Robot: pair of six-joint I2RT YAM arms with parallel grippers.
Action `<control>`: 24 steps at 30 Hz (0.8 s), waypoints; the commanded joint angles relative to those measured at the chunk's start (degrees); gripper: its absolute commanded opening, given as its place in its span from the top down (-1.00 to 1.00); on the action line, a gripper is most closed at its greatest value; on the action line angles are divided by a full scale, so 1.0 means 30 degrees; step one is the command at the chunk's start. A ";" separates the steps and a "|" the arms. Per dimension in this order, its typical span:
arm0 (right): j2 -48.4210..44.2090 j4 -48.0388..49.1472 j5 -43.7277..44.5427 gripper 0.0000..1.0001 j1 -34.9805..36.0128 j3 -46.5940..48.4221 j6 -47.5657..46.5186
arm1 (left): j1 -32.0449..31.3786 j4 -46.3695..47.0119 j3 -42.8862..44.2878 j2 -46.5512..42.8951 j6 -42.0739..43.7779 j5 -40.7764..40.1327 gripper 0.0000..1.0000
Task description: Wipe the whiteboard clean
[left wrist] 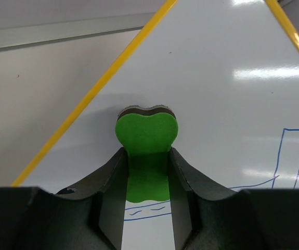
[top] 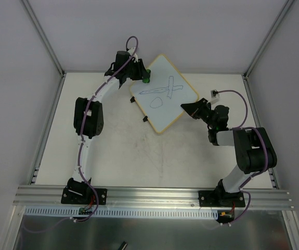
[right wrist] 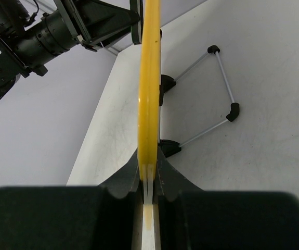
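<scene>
The whiteboard (top: 171, 107) has a yellow frame and blue pen marks (top: 162, 92). It is lifted and tilted above the table's far middle. My right gripper (top: 186, 108) is shut on its right edge; the right wrist view shows the yellow frame (right wrist: 149, 78) edge-on between my jaws (right wrist: 149, 162). My left gripper (top: 144, 76) is shut on a green eraser (top: 146, 79) at the board's upper left edge. In the left wrist view the eraser (left wrist: 146, 136) sits between my fingers (left wrist: 146, 152), against or just above the white surface (left wrist: 217, 78), with blue lines (left wrist: 289, 156) to the right.
Two black clips (top: 145, 119) sit on the board's lower left edge. Behind the board a thin wire stand (right wrist: 222, 73) with black ends hangs over the table. The left arm (right wrist: 45, 36) shows beyond the board. Grey walls and metal rails (top: 48, 120) bound the table.
</scene>
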 commanded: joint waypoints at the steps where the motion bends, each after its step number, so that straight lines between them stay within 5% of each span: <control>1: -0.0788 -0.0152 -0.1506 1.00 0.0386 -0.0070 -0.0339 | -0.0268 0.0990 0.0127 -0.1735 0.0720 0.0468 1.00; 24: 0.0765 0.1078 -0.1946 1.00 0.0415 -0.0098 -0.0456 | -0.1089 0.1518 0.1506 0.0258 0.1425 0.0673 1.00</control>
